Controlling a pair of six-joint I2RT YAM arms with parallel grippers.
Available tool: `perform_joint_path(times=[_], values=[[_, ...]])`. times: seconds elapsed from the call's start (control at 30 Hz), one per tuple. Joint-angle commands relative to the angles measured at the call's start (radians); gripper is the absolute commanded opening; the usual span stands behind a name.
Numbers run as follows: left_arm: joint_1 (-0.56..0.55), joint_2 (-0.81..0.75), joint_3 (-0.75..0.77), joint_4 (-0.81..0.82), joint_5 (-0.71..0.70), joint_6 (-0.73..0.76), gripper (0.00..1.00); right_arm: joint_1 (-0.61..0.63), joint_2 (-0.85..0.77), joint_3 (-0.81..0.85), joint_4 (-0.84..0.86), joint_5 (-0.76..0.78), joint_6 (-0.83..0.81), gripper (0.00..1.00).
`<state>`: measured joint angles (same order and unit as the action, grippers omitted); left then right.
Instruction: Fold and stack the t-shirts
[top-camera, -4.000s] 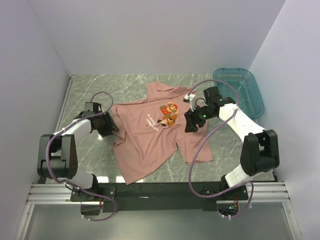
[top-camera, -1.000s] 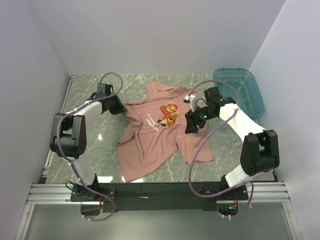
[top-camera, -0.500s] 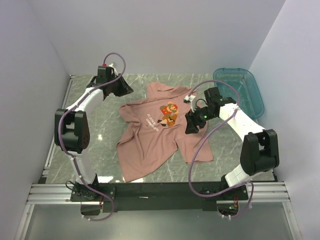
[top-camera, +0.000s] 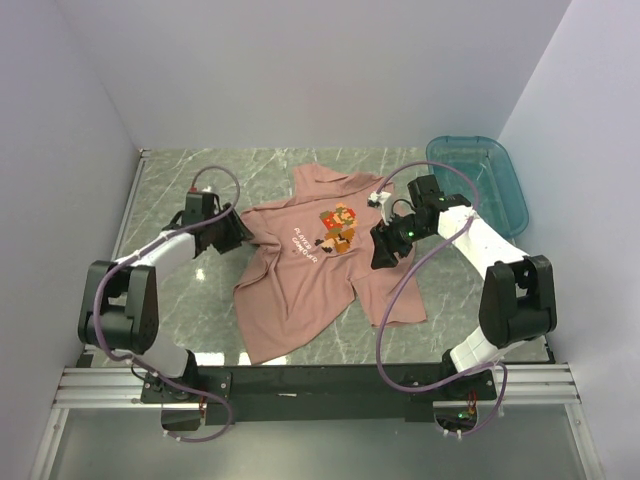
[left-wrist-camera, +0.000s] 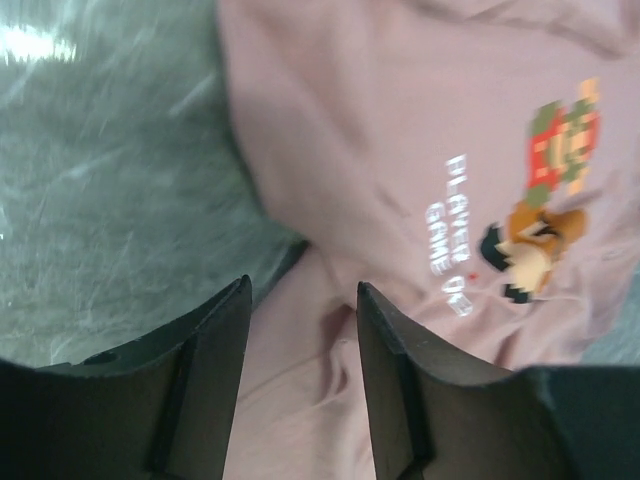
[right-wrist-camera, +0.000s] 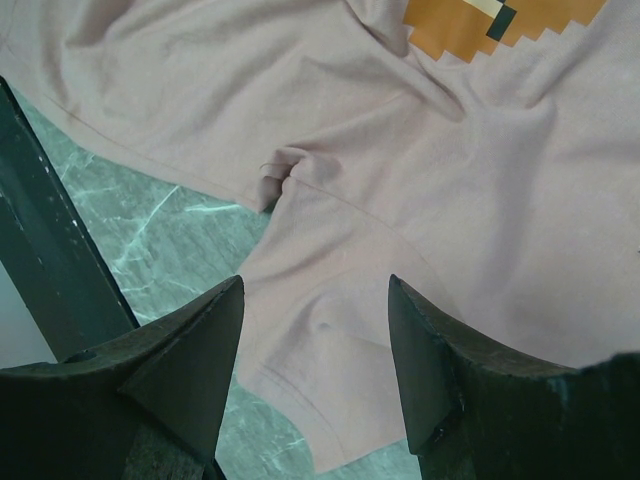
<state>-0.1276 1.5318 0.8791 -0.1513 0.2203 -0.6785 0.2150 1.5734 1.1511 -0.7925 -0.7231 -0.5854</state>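
One salmon-pink t-shirt (top-camera: 300, 290) lies crumpled and face up on the marble table, its pixel print (top-camera: 338, 225) and white text on the chest. My left gripper (top-camera: 238, 232) is low at the shirt's left hem corner. In the left wrist view its jaws (left-wrist-camera: 302, 300) stand apart over a fold of the pink cloth (left-wrist-camera: 400, 120), with nothing pinched. My right gripper (top-camera: 382, 252) hovers over the shirt's right side. In the right wrist view it (right-wrist-camera: 315, 290) is open above the right sleeve (right-wrist-camera: 330, 350), clear of the cloth.
A teal plastic bin (top-camera: 480, 180) stands at the back right corner of the table. White walls close in the left, back and right sides. Bare marble (top-camera: 180, 290) shows left of the shirt and along the back.
The left arm swung up and toward the back left, then came back down to the left hem corner, and its jaws opened. The right arm has not moved.
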Motion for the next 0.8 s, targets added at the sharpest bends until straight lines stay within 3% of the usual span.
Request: perform_joint_path(times=[0.0,0.5,0.67,0.77], values=[[0.002,0.033,-0.026,0.093,-0.004,-0.027,0.52,-0.008,0.0,0.022,-0.01,-0.013,-0.01,0.66],[-0.001,0.271,0.167,0.095,0.005,0.004,0.47,-0.009,0.005,0.022,-0.014,-0.018,-0.019,0.66],[0.0,0.317,0.225,0.09,0.025,0.008,0.32,-0.008,0.008,0.022,-0.016,-0.016,-0.019,0.66],[0.0,0.312,0.256,0.096,0.043,0.002,0.15,-0.009,0.013,0.022,-0.017,-0.016,-0.019,0.66]])
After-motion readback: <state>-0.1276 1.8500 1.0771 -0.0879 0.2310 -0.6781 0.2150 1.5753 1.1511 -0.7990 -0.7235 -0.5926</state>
